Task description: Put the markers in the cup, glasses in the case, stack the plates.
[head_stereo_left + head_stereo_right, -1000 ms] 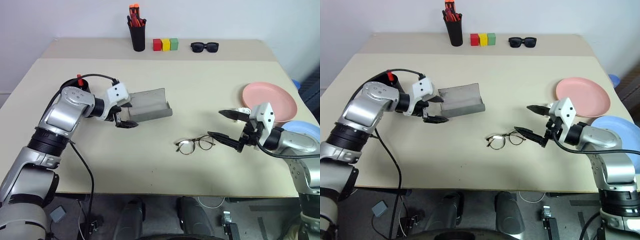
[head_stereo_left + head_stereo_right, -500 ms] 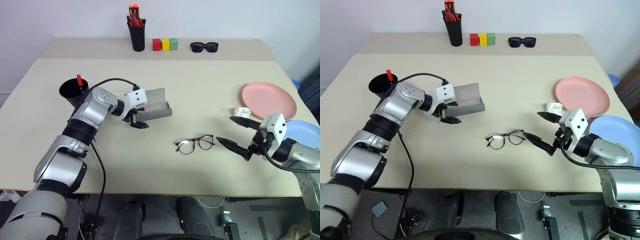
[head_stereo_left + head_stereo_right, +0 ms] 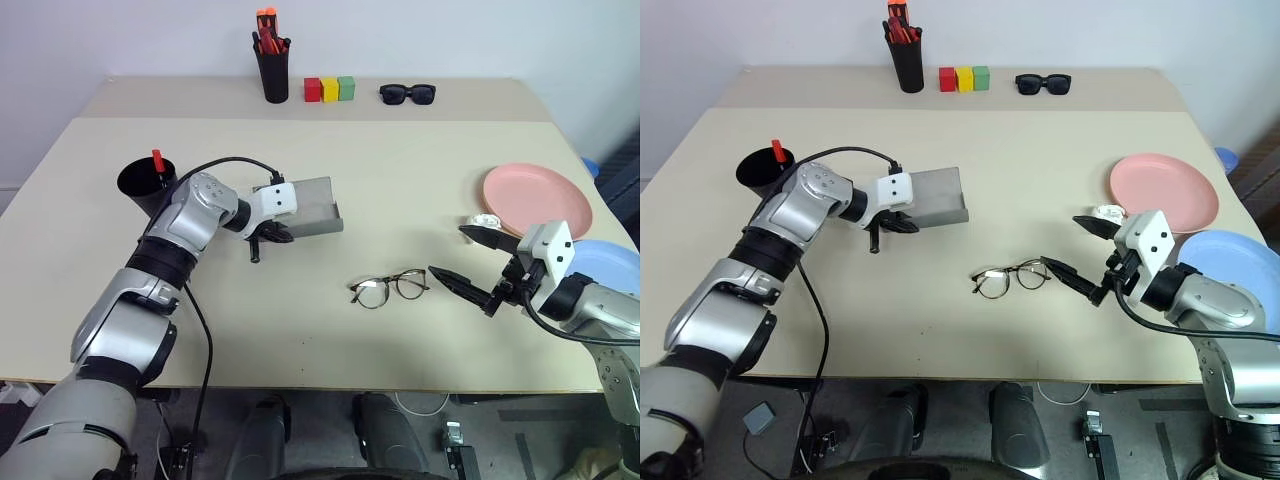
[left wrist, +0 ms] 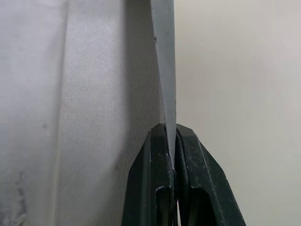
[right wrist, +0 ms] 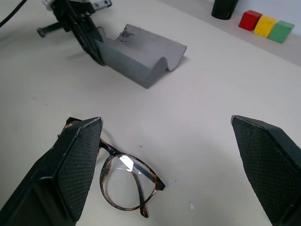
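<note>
A beige table fills most of the head camera's view. Left of centre lies the grey felt case, and the left gripper is closed tight on the thin edge of its wall; in the left wrist view the two black fingers press that grey edge between them. At the far left of the frame stands the wide black cup, with a red-capped marker standing upright inside it. Just below centre the wire-framed glasses rest flat on the table with their arms folded, well apart from the case. To their right, in the lower right of the frame, the right gripper hovers with its two fingers spread wide and nothing between them, its lower fingertip near the glasses but not touching; in the right wrist view the glasses lie between the spread fingers. At the right edge sits the pink plate, and below it the light blue plate is partly hidden behind the right arm. Along the top of the frame, at the table's far edge, stand a black holder of markers, three small blocks in red, yellow and green, and black sunglasses.
</note>
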Robot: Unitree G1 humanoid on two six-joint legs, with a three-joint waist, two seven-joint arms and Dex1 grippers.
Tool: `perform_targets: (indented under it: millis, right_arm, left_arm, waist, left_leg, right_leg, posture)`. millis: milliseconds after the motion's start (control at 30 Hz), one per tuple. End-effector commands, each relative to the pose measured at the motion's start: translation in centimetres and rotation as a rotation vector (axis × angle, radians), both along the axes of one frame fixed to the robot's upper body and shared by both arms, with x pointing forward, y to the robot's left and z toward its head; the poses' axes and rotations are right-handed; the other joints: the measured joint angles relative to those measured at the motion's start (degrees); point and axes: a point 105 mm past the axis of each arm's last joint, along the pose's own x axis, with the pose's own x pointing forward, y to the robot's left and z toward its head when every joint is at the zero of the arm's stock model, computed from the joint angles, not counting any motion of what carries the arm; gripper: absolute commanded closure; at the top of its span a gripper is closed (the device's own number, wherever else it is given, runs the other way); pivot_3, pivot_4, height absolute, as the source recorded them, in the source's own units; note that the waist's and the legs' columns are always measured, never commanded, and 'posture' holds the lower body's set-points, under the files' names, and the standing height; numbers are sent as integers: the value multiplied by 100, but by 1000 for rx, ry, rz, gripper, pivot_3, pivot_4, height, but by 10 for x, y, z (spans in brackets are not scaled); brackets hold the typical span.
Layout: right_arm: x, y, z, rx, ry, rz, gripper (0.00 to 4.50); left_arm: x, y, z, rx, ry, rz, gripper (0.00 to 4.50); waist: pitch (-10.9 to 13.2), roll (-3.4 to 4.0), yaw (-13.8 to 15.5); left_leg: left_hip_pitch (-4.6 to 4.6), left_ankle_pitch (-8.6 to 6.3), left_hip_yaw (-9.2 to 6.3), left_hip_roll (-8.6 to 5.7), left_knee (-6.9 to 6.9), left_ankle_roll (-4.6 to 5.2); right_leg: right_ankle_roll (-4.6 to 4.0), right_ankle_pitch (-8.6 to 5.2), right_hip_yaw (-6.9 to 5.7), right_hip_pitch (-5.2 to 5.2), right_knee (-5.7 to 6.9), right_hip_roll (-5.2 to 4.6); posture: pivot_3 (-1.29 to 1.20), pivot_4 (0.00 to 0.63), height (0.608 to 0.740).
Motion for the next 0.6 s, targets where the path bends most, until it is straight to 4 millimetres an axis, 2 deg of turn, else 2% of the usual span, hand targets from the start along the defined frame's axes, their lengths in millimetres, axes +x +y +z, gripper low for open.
perform_targets:
  millis: [33, 267, 467, 600]
  right_arm:
    - [0, 6, 10, 4, -41, 23, 0]
    - [3, 5, 7, 6, -39, 27, 0]
    - [2, 3, 4, 6, -39, 28, 0]
    - [2, 3, 3, 4, -41, 28, 0]
  left_arm:
    - [-15, -2, 13, -17, -41, -130, 4491]
    - [-30, 0, 6, 4, -45, -199, 4491]
    - [-31, -1, 3, 25, -69, -220, 4491]
    - [-28, -10, 3, 28, -81, -234, 4491]
  waist:
    - [0, 0, 19]
    - [0, 0, 60]
    - [0, 0, 36]
    - [0, 0, 31]
  left_leg:
    - [-1, 0, 0, 0, 0, 0]
    - [-3, 0, 0, -1, 7, 0]
    - [-2, 0, 0, 0, 7, 1]
    - [-1, 0, 0, -1, 7, 1]
  right_leg:
    - [0, 0, 0, 0, 0, 0]
    - [0, 0, 0, 4, -2, -1]
    - [0, 0, 0, 3, 0, -1]
    - [0, 0, 0, 3, 0, -1]
  posture:
    - [0, 150, 740]
    - [0, 150, 740]
    - [0, 150, 740]
    - [0, 150, 740]
